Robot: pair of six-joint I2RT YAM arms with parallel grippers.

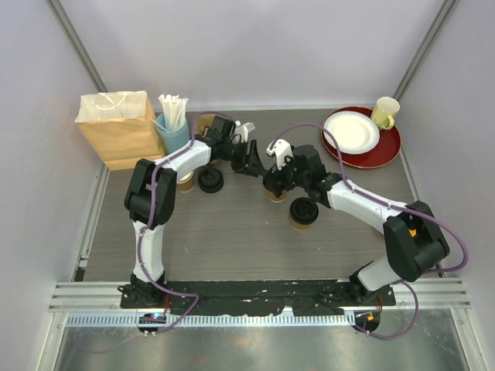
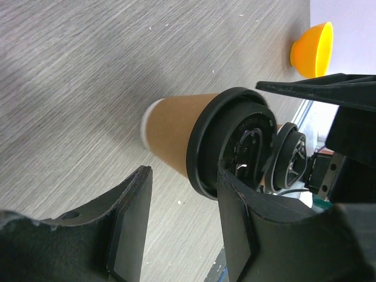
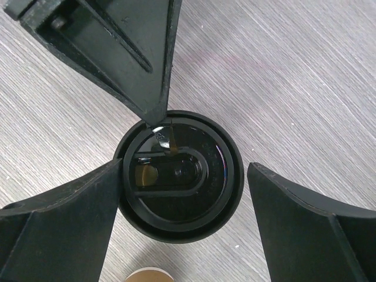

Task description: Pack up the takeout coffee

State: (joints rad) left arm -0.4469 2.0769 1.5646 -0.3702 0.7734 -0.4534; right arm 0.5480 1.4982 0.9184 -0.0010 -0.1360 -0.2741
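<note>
Kraft-paper cup (image 2: 173,132) with black lid (image 3: 176,176) stands upright mid-worktop (image 3: 294,70) between the released jaws of the right gripper (image 3: 185,170), one finger at the lid's rim and the other clear of it; a second lidded cup (image 1: 303,212) stands just beside. Left gripper (image 2: 182,176) has its jaws parted and empty, one fingertip at the lid's edge. For a sound grasp, centre the right jaws on the wall below the lid, close gently, and withdraw the left fingertip before lifting toward the paper bag (image 1: 116,127).
</note>
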